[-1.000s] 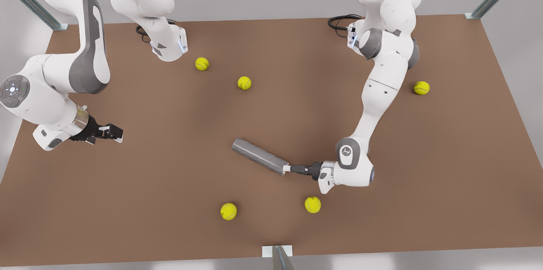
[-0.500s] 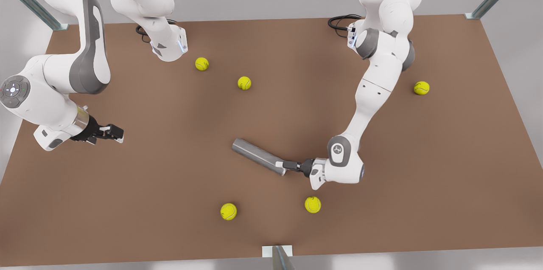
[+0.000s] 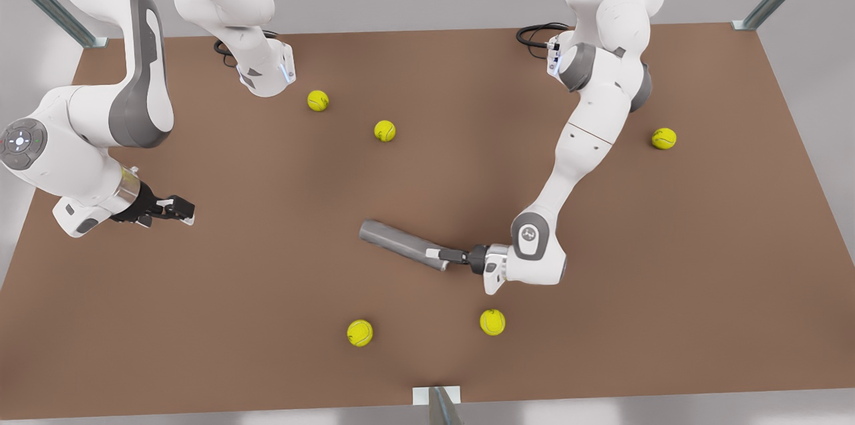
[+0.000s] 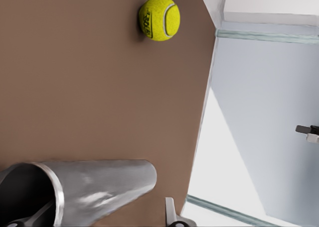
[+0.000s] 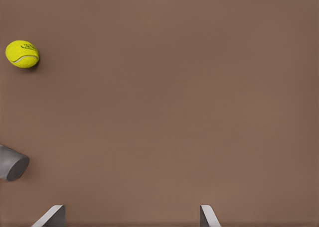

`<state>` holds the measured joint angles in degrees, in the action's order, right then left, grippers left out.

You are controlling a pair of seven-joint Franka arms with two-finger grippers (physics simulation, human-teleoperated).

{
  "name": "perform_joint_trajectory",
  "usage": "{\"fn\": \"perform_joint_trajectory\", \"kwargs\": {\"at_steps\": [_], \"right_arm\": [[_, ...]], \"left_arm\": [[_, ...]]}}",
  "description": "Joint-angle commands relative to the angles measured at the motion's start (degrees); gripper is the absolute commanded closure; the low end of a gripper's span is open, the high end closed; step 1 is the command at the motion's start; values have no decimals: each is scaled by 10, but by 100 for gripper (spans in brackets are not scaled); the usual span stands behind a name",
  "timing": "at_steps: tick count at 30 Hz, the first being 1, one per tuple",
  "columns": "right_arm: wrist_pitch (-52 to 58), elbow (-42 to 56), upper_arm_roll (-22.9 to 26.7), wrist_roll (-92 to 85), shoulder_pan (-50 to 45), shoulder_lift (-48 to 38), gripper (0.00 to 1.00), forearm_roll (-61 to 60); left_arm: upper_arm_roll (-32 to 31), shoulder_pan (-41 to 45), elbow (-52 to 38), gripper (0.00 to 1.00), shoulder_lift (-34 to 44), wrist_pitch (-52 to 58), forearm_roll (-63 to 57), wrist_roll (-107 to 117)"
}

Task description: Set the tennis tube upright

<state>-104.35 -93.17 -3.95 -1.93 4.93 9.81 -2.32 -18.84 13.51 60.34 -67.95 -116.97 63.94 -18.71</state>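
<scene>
The tennis tube (image 3: 397,244) is a slim grey metallic cylinder lying flat near the table's middle. Its hollow end points to the front view's right. My left gripper (image 3: 441,255) is at that end, open: one finger reaches inside the hollow mouth and the other lies outside the wall. The left wrist view shows the tennis tube (image 4: 104,182) close up, with the left gripper (image 4: 99,218) straddling its rim. My right gripper (image 3: 184,209) waits open over the table at the front view's left. In its view the right gripper (image 5: 130,214) has bare table between its fingers, and the tennis tube (image 5: 12,165) shows far off.
Several yellow tennis balls lie on the brown table (image 3: 701,278): two (image 3: 318,100) (image 3: 385,130) at the back, one (image 3: 664,138) at the right, two (image 3: 359,332) (image 3: 492,321) near the front edge. A ball (image 4: 159,18) lies near the table's edge, another ball (image 5: 22,54) beyond the right gripper.
The left gripper has pushed toward the front view's left into the tube's hollow end. The tube slid and swung slightly flatter. The right arm has not moved.
</scene>
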Motion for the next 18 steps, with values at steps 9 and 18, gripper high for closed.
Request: {"fn": "perform_joint_trajectory", "kwargs": {"at_steps": [9,18], "right_arm": [[-1,0,0,1,0,-1,0,-1],[-2,1,-1,1,0,-1,0,-1]], "left_arm": [[1,-8,4,6,18,37,11,-1],[3,-1,7,56,19,25,11,-2]]}}
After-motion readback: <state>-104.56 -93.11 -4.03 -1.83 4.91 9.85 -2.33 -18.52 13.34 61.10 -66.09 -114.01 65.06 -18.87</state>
